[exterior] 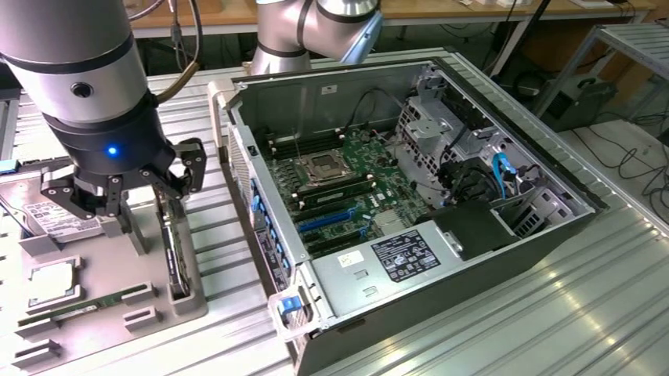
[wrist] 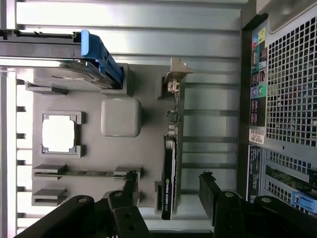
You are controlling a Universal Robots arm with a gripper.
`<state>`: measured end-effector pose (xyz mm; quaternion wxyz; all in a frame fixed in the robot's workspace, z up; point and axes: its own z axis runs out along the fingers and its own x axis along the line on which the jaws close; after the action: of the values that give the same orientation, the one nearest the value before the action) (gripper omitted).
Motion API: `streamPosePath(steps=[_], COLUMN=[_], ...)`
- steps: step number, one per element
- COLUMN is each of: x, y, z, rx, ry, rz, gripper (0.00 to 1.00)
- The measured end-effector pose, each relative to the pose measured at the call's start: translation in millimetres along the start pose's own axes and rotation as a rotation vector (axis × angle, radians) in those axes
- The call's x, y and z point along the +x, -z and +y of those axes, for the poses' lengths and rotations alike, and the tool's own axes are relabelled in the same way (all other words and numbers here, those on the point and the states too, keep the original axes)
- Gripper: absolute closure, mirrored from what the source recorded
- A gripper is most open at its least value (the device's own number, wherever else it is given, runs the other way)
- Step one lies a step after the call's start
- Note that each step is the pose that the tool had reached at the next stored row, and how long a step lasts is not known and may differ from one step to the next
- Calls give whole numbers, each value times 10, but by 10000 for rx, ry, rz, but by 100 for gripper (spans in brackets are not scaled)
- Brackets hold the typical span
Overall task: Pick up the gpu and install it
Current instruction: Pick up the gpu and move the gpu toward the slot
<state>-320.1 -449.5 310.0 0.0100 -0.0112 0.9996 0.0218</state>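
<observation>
At the exterior view's left, the grey tray (exterior: 99, 270) holds a hard drive (exterior: 47, 221) and a memory stick (exterior: 89, 304). Along the tray's right side the graphics card (exterior: 174, 251) stands on its long edge in a slot. My hand (wrist: 168, 181) hangs over it with its fingers (wrist: 131, 186) apart, one on each side of the card, and neither seems to touch it. I judge the card light, stiff and fragile, best pinched across its flat faces near the middle. The slot blocks hem in its ends, so straight up looks freest. Further right, the open computer case (exterior: 345, 78) lies near the tray.
</observation>
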Motion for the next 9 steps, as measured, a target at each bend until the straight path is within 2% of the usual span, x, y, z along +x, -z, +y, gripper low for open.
streamPosePath(steps=[9], x=[-3], y=[-79], z=[-11], rx=[-3], ry=[71], rz=[2], gripper=[38])
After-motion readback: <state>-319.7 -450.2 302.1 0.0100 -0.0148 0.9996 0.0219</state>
